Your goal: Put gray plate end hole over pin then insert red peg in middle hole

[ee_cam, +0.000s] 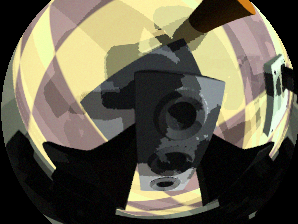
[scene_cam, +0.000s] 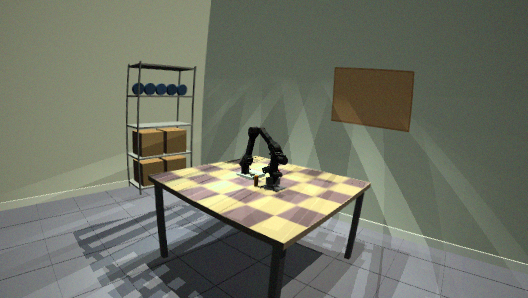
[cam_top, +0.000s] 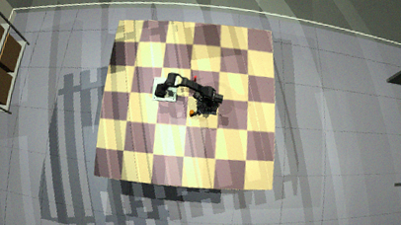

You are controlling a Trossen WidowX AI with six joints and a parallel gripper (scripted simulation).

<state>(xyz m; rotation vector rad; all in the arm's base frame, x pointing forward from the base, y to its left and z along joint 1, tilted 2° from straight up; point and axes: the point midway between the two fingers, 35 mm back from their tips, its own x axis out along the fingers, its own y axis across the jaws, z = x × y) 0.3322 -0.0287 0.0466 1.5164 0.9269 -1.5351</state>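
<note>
The gray plate (ee_cam: 180,90) hangs in my gripper (ee_cam: 165,125) (scene_cam: 273,180), which is shut on it; its holes face the wrist camera. The dark base (ee_cam: 170,62) (scene_cam: 280,188) lies under and beyond the plate in the wrist view, turned at an angle to it. The plate overlaps part of the base; the gap between them cannot be judged. The pin cannot be made out and is probably hidden by the plate. The red peg (cam_top: 195,77) shows as a small red spot beside the arm in the top view and cannot be made out in the wrist view.
An orange-topped cylinder (cam_top: 192,113) (scene_cam: 256,180) (ee_cam: 220,16) stands close beside the base. The arm's pale mounting plate (cam_top: 155,96) (ee_cam: 274,100) is to the left of the base in the top view. All stand on the checkered table (cam_top: 172,139) (scene_cam: 220,200).
</note>
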